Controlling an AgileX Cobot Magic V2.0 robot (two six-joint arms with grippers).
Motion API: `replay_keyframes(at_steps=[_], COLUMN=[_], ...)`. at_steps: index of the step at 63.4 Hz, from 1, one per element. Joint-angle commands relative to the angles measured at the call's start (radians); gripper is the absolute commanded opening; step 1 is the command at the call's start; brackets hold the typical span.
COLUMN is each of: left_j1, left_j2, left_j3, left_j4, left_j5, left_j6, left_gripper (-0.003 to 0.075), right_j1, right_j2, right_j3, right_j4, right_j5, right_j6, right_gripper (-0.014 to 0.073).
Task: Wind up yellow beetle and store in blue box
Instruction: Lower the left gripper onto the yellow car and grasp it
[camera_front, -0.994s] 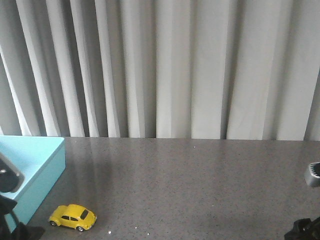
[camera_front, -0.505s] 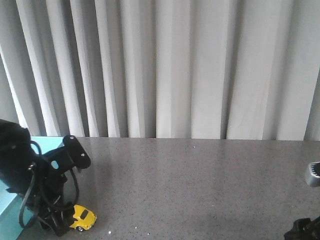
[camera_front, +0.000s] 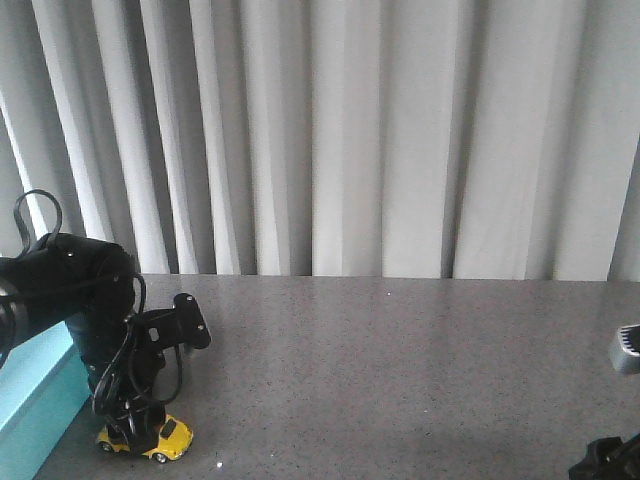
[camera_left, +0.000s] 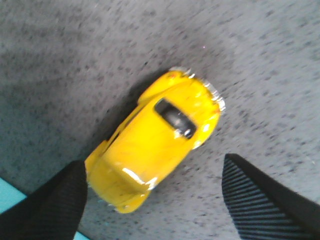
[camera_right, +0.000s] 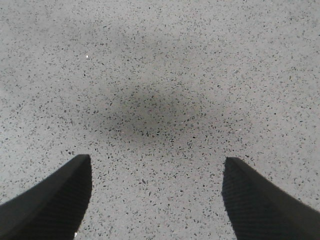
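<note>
A black left arm (camera_front: 95, 320) bends down over the near left part of a grey speckled table (camera_front: 400, 370). Its gripper (camera_left: 152, 200) hangs just above the beetle (camera_left: 157, 137), its 2 fingers (camera_left: 55, 205) spread wide on either side, one at the car's edge. The beetle stands on its wheels on the table, just beside the blue box (camera_front: 35, 395), outside it. The right gripper (camera_right: 157, 200) is spread open over bare table. Pale curtains (camera_front: 350, 140) hang behind.
</note>
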Motion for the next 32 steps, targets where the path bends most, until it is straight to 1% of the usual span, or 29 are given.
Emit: replay_keyframes(at_steps=[1, 16, 24, 32], left_j1=[0.028, 0.066, 0.066, 0.066], left_j2=[-0.012, 0.043, 0.059, 0.069], left_j3=[-0.067, -0.086, -0.086, -0.086], left_j4=[-0.026, -0.112, -0.131, -0.153], left_j5=[0.023, -0.01, -0.03, -0.034], left_j6=[0.024, 0.177, 0.231, 0.253], left_gripper=[0.0548, 0.0548, 0.0545, 0.0542], right_j1=[0.001, 0.001, 0.001, 0.001], right_j2=[-0.018, -0.018, -0.018, -0.018], right_j3=[-0.024, -0.024, -0.024, -0.024], right_j4=[-0.008, -0.008, -0.008, -0.008], right_j5=[-0.044, -0.044, -0.044, -0.044], right_j6=[0.002, 0.002, 0.002, 0.001], right_gripper=[0.0526, 0.0526, 0.0526, 0.0526])
